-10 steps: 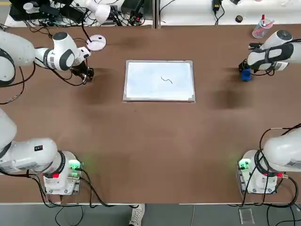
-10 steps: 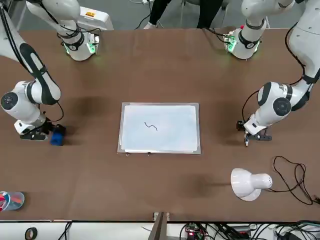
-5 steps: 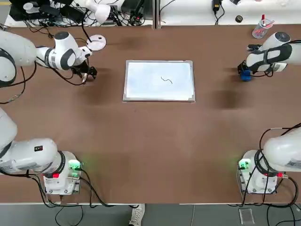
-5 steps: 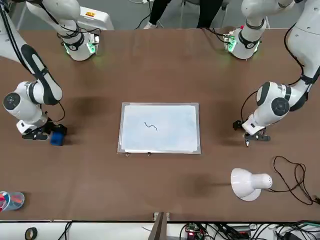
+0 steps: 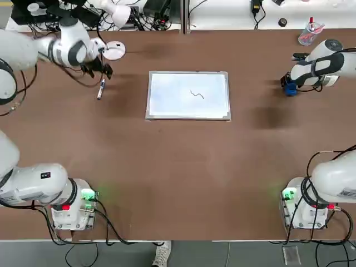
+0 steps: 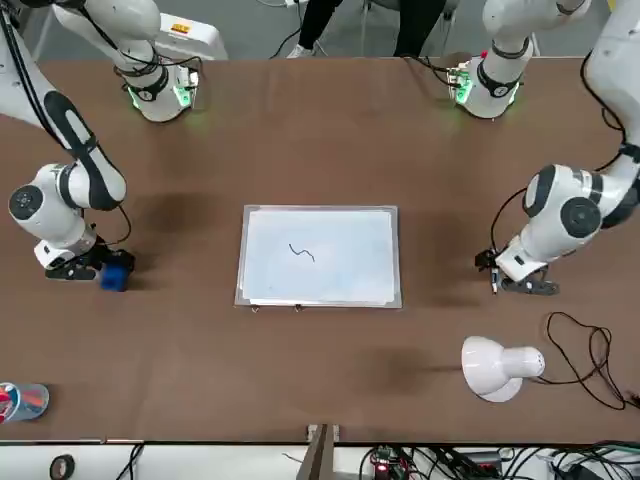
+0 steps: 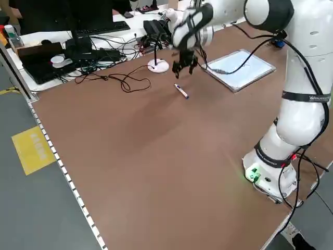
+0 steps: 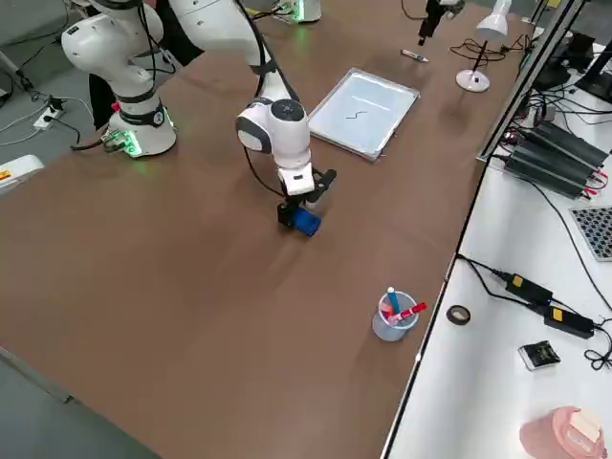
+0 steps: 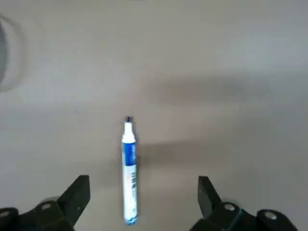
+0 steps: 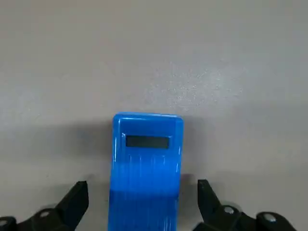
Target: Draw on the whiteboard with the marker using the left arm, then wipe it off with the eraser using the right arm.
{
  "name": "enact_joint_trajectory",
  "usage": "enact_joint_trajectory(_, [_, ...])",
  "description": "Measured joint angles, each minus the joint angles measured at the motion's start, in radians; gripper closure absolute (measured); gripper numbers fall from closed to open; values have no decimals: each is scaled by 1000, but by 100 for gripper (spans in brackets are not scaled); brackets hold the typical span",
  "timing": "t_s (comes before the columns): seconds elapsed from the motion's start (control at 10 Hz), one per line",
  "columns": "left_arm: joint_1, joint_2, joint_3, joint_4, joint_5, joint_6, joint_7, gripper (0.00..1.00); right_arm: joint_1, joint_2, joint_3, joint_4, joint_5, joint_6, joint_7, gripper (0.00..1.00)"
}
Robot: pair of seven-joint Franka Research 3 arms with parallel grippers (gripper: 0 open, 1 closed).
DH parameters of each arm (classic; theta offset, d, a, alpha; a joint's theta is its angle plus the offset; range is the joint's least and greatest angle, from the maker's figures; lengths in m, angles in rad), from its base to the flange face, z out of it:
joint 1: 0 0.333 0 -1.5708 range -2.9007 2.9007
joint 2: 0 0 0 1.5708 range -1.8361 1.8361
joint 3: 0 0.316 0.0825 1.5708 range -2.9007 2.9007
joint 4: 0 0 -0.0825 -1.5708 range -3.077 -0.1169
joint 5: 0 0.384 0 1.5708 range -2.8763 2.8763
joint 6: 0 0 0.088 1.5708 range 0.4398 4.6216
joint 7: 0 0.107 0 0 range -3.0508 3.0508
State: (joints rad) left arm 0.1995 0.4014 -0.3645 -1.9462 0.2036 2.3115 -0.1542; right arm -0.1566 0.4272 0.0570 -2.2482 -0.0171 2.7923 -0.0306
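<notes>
"Where is the marker [image 9: 129, 178] lying?"

"It's lying on the table [image 5: 178, 178], on the left side of the whiteboard [image 5: 188, 103] and well apart from it; the left end effector [image 9: 143, 179] is hovering right over it, raised above the table; its fingers are standing wide open and gripping nothing; the dark tip is showing."

"And the right end effector [image 10: 143, 183]?"

"That one is hanging over the eraser [image 10: 146, 173], on the right side of the whiteboard; its fingers are standing open too, one on either side of the blue block, and gaps are showing between them and it; so it isn't gripping."

"What is the whiteboard showing?"

"It's lying flat between the two end effectors, well apart from both; a short wavy line [image 5: 197, 94] is running across its middle; the white lamp [image 6: 495, 368] is standing beyond the left end effector, and the cup of pens [image 8: 395, 316] is standing near the table's far edge, beyond the eraser."
</notes>
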Motion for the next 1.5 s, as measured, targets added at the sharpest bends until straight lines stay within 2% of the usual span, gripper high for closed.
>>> enact_joint_trajectory(0.3, [1, -59, -16, 178, 0, -235, -2, 1, 0, 1, 0, 0, 0, 1, -1, 7])
enact_joint_trajectory(0.4, [2, -81, -16, 231, 0, -289, -2, 1, 0, 1, 0, 0, 0, 1, -1, 21])
enact_joint_trajectory(0.6, [6, -127, -16, 318, 0, -378, -1, 1, 0, 1, 0, -1, 0, 2, -1, 41])
enact_joint_trajectory(1.0, [7, -221, -21, 443, -7, -563, 1, 1, 0, 1, 0, 0, -4, 2, -3, 44])
enact_joint_trajectory(1.3, [15, -287, -17, 460, -89, -620, 19, 1, 10, 1, 3, 7, -4, -7, 22, 44])
enact_joint_trajectory(1.5, [6, -325, 23, 457, -113, -661, 66, 0, 44, -3, 7, 34, -4, -66, 81, 44])
